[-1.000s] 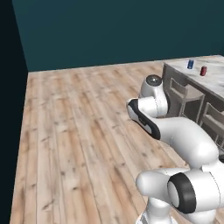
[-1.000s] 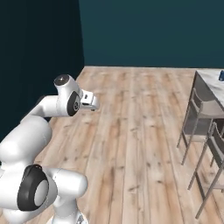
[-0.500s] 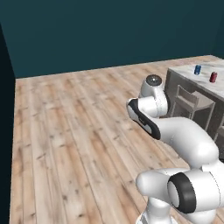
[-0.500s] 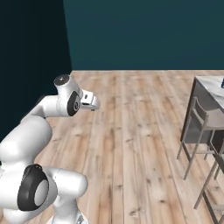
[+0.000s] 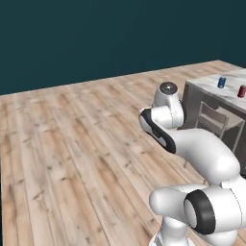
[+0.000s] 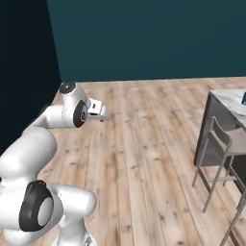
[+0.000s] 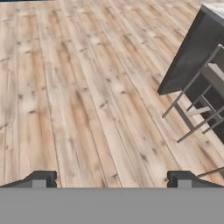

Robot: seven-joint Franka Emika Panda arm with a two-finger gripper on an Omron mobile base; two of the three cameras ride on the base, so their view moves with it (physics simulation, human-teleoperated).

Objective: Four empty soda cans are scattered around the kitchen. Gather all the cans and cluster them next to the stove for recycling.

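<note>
Gripper (image 7: 109, 179): fingers spread wide apart, nothing between them, held above bare wood floor (image 7: 78, 87). Soda cans: one blue (image 5: 221, 82) and one red (image 5: 241, 91) stood near each other on the pale counter (image 5: 211, 81), well apart from the gripper, beyond a grey stool (image 5: 218, 120).

Two soda cans (image 5: 221, 82) (blue, red) on counter (image 5: 211, 80)

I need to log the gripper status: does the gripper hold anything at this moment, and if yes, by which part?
Nothing is held. In the hand view the gripper is open, its two fingertips far apart with only wooden floor between them.
</note>
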